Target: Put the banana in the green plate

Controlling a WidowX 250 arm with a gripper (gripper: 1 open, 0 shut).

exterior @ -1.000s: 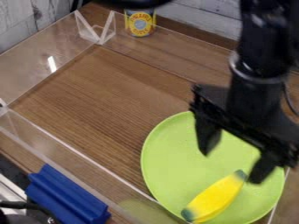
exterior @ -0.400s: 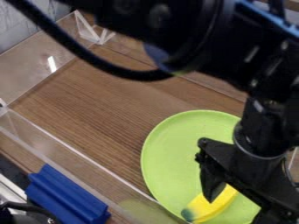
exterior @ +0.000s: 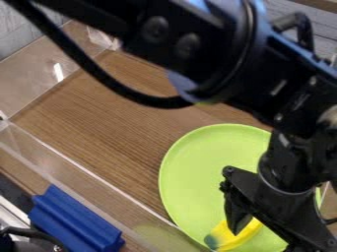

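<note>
The banana is small and yellow with a dark tip, and it lies in the near part of the green plate, a large lime-green round plate at the lower right of the wooden table. My black gripper points straight down over the banana and is open. Its left finger stands just above the banana's dark end. The rest of the banana is hidden behind the gripper body. The jaws are spread on either side of the fruit and do not pinch it.
A blue block lies at the near left corner. A clear plastic wall runs along the left side of the brown wooden tabletop. My dark arm fills the upper right and hides the back of the table.
The gripper has come down onto the plate, close over the banana, staying open. The arm now covers more of the view and hides the can at the back.
</note>
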